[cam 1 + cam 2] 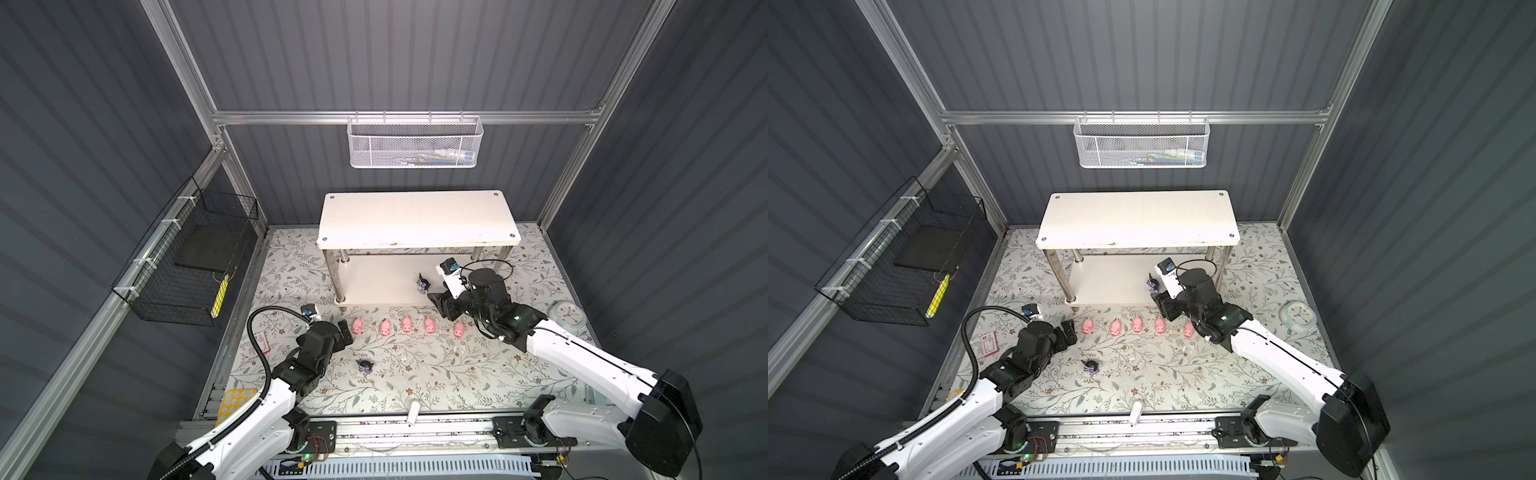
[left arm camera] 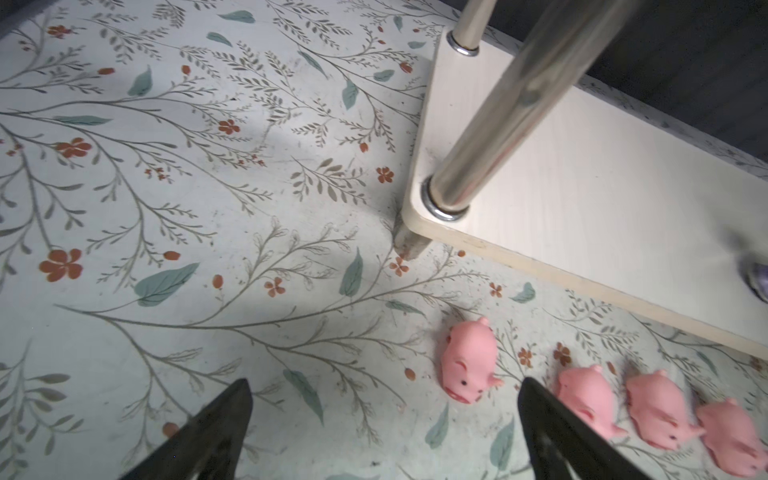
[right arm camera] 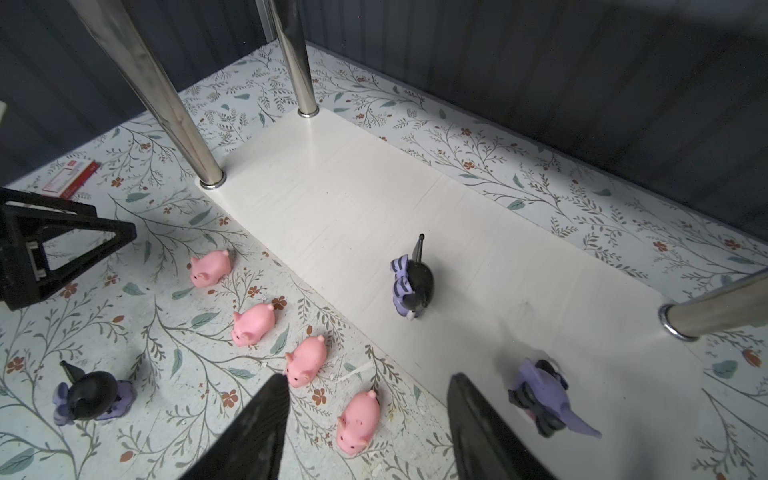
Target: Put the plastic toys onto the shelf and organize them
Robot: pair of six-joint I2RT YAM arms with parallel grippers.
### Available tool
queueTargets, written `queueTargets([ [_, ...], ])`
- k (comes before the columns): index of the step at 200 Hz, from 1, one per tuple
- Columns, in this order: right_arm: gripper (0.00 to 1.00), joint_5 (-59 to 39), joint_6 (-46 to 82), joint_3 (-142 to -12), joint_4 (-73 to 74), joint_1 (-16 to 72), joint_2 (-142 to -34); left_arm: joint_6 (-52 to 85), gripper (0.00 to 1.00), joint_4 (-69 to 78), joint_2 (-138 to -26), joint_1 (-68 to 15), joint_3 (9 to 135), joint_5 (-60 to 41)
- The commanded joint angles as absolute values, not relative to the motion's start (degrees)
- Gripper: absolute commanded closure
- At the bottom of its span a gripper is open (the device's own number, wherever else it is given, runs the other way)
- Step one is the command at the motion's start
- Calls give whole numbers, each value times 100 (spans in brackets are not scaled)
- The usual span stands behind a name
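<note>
Over the floral mat point(image 1: 415, 374), between dark ribbed walls point(image 1: 415, 62), my left gripper point(image 2: 384, 382) stood spread and empty; my right gripper point(image 3: 368, 376) gaped empty at the shelf point(image 3: 374, 199) edge.

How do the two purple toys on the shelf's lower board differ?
The darker purple toy stands upright; the paler purple toy looks tipped over. The darker one stands clear of the right gripper; the paler one lies just beside its open jaws. Both rest on the lower board, unheld.
</note>
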State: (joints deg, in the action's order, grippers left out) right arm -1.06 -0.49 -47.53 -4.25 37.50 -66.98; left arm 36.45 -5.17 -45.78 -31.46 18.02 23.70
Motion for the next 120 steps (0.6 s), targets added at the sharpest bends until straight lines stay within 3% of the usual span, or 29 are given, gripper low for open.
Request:
queueTargets([
  [1, 37, -44, 205, -4534, -378, 3771, -6530, 3472, 0, -1260, -4294, -3163, 2188, 1842],
  [89, 36, 35, 270, -4186, -422, 3762, -6108, 4020, 1, -3298, -2852, -3772, 2317, 1671],
  [120, 36, 99, 320, -4086, -294, 3768, -6109, 4150, 0, -3351, -2723, -4154, 2314, 1926],
])
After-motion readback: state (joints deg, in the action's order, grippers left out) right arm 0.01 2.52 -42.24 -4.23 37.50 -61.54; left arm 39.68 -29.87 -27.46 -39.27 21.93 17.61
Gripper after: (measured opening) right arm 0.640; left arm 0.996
